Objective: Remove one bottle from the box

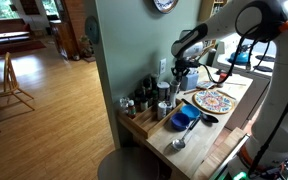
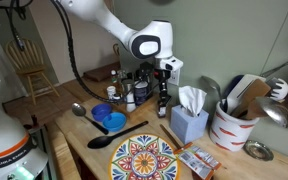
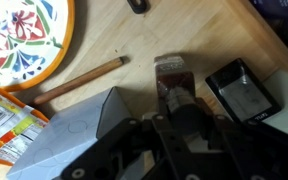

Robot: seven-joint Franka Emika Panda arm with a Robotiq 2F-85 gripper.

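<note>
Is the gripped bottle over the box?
No; in the wrist view the bottle in the hand sits over bare counter near a pencil.

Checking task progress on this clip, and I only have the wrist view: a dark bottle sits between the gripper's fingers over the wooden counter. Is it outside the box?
Observer: Yes. In an exterior view the dark bottle is upright in the gripper, beside the tissue box and clear of the wooden box.
Operator: Any bottles in that box?
Observer: Several small bottles and jars stand in it, by the wall.
Operator: What else is near it?
Observer: A blue bowl sits between the wooden box and the patterned plate.
</note>
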